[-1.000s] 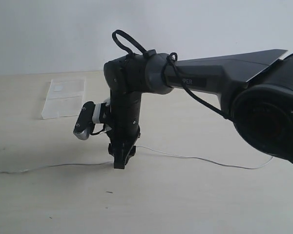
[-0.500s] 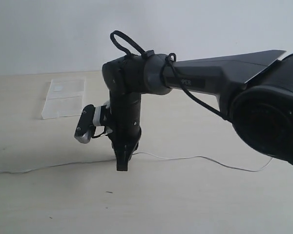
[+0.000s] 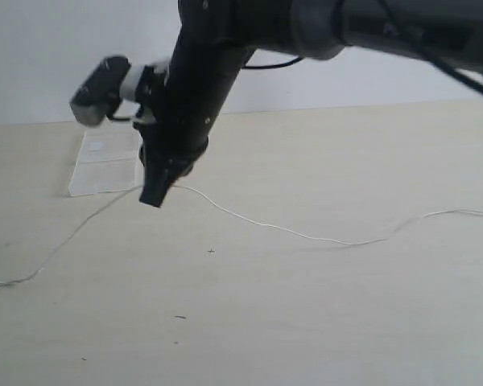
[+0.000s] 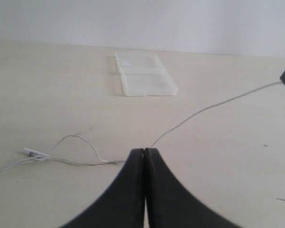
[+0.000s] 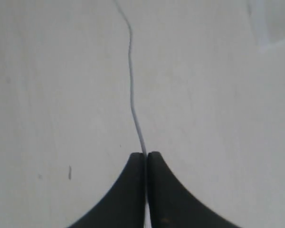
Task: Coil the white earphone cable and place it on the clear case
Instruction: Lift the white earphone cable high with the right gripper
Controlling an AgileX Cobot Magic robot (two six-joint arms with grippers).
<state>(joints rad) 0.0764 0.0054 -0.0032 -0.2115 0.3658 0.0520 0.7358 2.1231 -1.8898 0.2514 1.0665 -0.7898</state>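
The white earphone cable (image 3: 266, 226) runs thin across the tan table (image 3: 322, 322). My right gripper (image 3: 153, 197) reaches over to the left, shut on the cable and holding that stretch above the table beside the clear case (image 3: 105, 161). In the right wrist view the cable (image 5: 131, 80) comes straight out of the closed tips of the right gripper (image 5: 146, 153). My left gripper (image 4: 144, 150) is shut on nothing, with the cable (image 4: 204, 110) running beyond its tips. A small white end piece (image 4: 33, 153) lies past it. The left gripper is outside the exterior view.
The clear case (image 4: 145, 76) lies flat near the table's far edge, below a pale wall (image 3: 386, 72). The right arm's dark links (image 3: 249, 32) and its wrist camera (image 3: 101, 80) hang over the case side. Cable slack trails to the right edge (image 3: 467, 212).
The right gripper has risen and swung left toward the clear case, lifting the pinched stretch of cable off the table. The cable on both sides now slopes up to it.
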